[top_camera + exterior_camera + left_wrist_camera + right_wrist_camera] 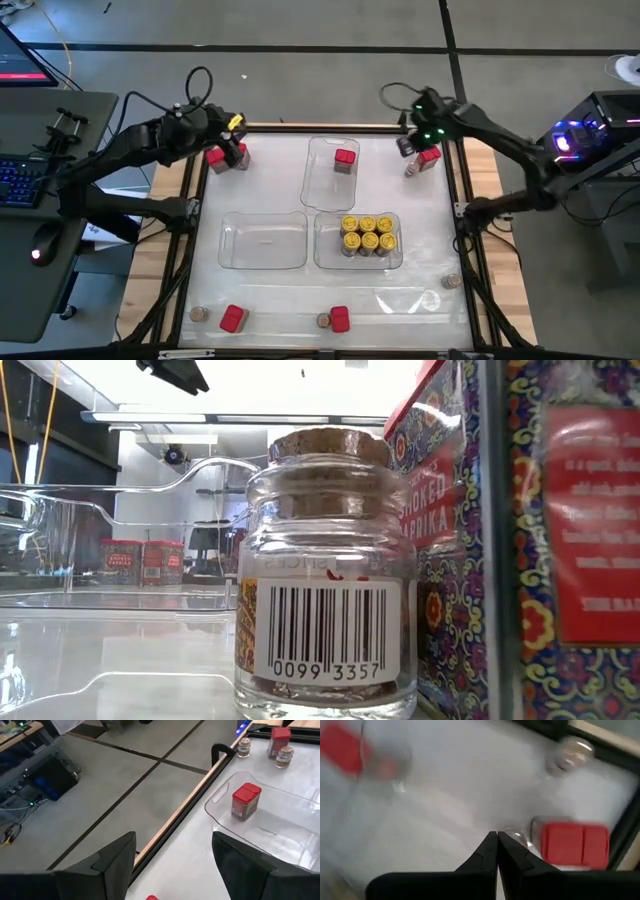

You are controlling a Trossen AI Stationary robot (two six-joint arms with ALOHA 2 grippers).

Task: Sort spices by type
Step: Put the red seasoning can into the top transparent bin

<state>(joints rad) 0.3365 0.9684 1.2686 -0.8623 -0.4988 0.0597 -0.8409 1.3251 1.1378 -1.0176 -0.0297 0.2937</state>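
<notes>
Red spice boxes stand at the far left, at the far right and along the near edge. One red box stands in the far clear tray. Several yellow-lidded jars fill the near right tray. Small cork-topped jars stand near the far right box and along the near edge. My left gripper hangs open above the far left boxes with nothing between its fingers. Above the far right box and jar, my right gripper is shut and holds nothing.
An empty clear tray lies near left. More jars stand at the near left and near right. In the low view a cork-topped jar and a red box stand right in front of the camera. A black frame rims the table.
</notes>
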